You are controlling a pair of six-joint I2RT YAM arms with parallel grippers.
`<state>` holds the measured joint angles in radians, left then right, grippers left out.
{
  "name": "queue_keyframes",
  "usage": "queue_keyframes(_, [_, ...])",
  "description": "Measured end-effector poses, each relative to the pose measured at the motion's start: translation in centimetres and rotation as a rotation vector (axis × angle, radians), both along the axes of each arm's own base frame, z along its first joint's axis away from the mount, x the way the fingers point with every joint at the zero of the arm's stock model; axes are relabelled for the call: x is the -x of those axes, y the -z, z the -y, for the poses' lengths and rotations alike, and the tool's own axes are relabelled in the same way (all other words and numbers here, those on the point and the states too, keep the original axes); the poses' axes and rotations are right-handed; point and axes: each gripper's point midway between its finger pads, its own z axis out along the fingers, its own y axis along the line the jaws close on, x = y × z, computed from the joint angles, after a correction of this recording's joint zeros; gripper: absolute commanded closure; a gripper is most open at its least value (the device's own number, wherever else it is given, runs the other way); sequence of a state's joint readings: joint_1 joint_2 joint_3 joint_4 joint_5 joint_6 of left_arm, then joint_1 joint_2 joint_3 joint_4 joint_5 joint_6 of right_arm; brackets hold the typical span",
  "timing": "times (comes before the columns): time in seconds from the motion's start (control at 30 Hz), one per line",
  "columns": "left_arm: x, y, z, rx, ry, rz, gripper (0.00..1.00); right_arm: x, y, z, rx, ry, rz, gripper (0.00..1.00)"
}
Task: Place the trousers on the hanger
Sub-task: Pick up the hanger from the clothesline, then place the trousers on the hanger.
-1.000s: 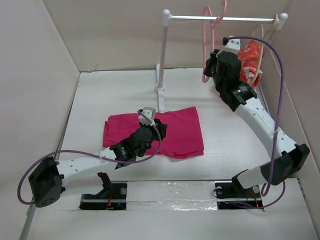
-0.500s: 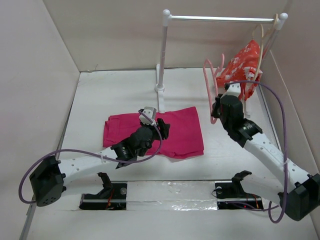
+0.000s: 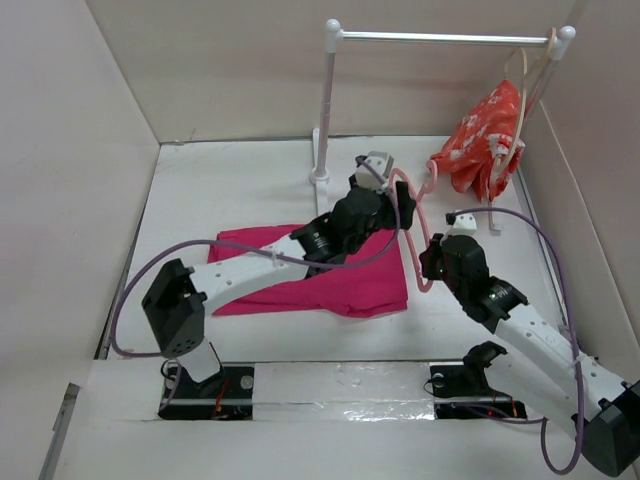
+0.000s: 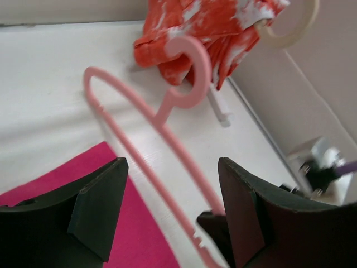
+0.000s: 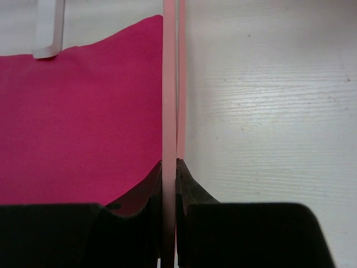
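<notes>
The magenta trousers (image 3: 350, 285) lie flat on the table, partly under my left arm. They also show in the right wrist view (image 5: 78, 111) and the left wrist view (image 4: 67, 184). The salmon-pink hanger (image 3: 414, 235) is held above the table along the trousers' right edge, hook toward the back. My right gripper (image 3: 428, 262) is shut on the hanger's thin bar (image 5: 169, 111). My left gripper (image 3: 405, 205) is open. Its fingers straddle the hanger's loop (image 4: 167, 137) without touching it, with the hook (image 4: 192, 67) ahead of them.
A white clothes rack (image 3: 440, 38) stands at the back, its post (image 3: 325, 110) near the trousers' far edge. A red-orange floral garment (image 3: 482, 135) hangs on a beige hanger (image 4: 290, 28) at the rail's right end. Cardboard walls enclose the table.
My right arm has brought the pink hanger down from the rail to above the table beside the trousers. My left arm has swung from over the trousers to the right, onto the hanger.
</notes>
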<state>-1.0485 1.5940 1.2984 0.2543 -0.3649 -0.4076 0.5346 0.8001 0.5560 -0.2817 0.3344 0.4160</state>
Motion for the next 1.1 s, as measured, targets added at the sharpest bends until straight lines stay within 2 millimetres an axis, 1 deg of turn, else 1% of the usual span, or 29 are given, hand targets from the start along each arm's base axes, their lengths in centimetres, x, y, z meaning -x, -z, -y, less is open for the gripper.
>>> queue_keyframes(0.07, [-0.9, -1.5, 2.4, 0.013, 0.022, 0.012, 0.35, 0.1, -0.2, -0.3, -0.012, -0.013, 0.004, 1.00])
queue_keyframes(0.13, [-1.5, -2.4, 4.6, 0.021, 0.047, 0.020, 0.35, 0.2, -0.2, -0.5, -0.021, -0.021, 0.003, 1.00])
queue_keyframes(0.2, [-2.0, -2.1, 6.3, 0.007, 0.063, 0.014, 0.35, 0.3, -0.3, -0.6, -0.022, -0.024, 0.003, 1.00])
queue_keyframes(0.3, [-2.7, -0.5, 7.9, -0.035, 0.067, -0.002, 0.35, 0.3, -0.3, -0.6, -0.033, -0.018, 0.002, 1.00])
queue_keyframes(0.33, [-3.0, 0.4, 8.5, -0.062, 0.068, -0.012, 0.36, 0.4, -0.2, -0.6, -0.032, -0.016, -0.001, 1.00])
queue_keyframes(0.5, [-5.1, 3.7, 10.4, -0.147, 0.034, -0.036, 0.40, 0.5, -0.5, -0.7, -0.043, -0.021, 0.009, 1.00])
queue_keyframes(0.6, [-6.0, 5.9, 10.4, -0.198, -0.010, -0.046, 0.41, 0.6, -0.7, -0.8, -0.044, -0.023, 0.015, 1.00])
queue_keyframes(0.67, [-6.4, 7.1, 10.0, -0.233, -0.037, -0.051, 0.47, 0.6, -0.7, -0.8, -0.043, -0.022, 0.017, 1.00])
queue_keyframes(0.73, [-6.9, 7.6, 9.7, -0.252, -0.063, -0.050, 0.55, 0.7, -0.4, -0.7, -0.039, -0.021, 0.012, 1.00])
queue_keyframes(0.8, [-7.2, 8.0, 9.3, -0.266, -0.086, -0.051, 0.58, 0.8, -0.2, -0.6, -0.034, -0.019, 0.007, 1.00])
queue_keyframes(0.83, [-7.5, 8.0, 9.1, -0.267, -0.095, -0.049, 0.68, 0.8, -0.2, -0.6, -0.035, -0.020, 0.009, 1.00])
queue_keyframes(0.9, [-7.7, 7.9, 8.9, -0.273, -0.110, -0.043, 0.80, 0.7, -0.4, -0.7, -0.036, -0.019, 0.017, 1.00])
queue_keyframes(0.93, [-7.8, 7.8, 8.8, -0.275, -0.117, -0.038, 0.93, 0.6, -0.4, -0.7, -0.037, -0.014, 0.020, 1.00])
queue_keyframes(0.97, [-7.9, 7.7, 8.6, -0.279, -0.127, -0.032, 1.00, 0.6, -0.4, -0.5, -0.035, -0.009, 0.020, 1.00])
queue_keyframes(1.0, [-7.9, 7.7, 8.6, -0.279, -0.135, -0.027, 1.00, 0.6, -0.4, -0.4, -0.031, -0.003, 0.020, 1.00])
queue_keyframes(1.03, [-7.9, 7.6, 8.7, -0.272, -0.133, -0.024, 1.00, 0.6, -0.4, -0.3, -0.029, 0.003, 0.021, 0.95])
queue_keyframes(1.07, [-7.9, 7.6, 8.8, -0.268, -0.137, -0.020, 1.00, 0.6, -0.4, -0.3, -0.027, 0.007, 0.021, 0.76])
queue_keyframes(1.1, [-7.8, 7.9, 8.7, -0.270, -0.140, -0.022, 1.00, 0.6, -0.3, -0.2, -0.028, 0.015, 0.019, 0.65])
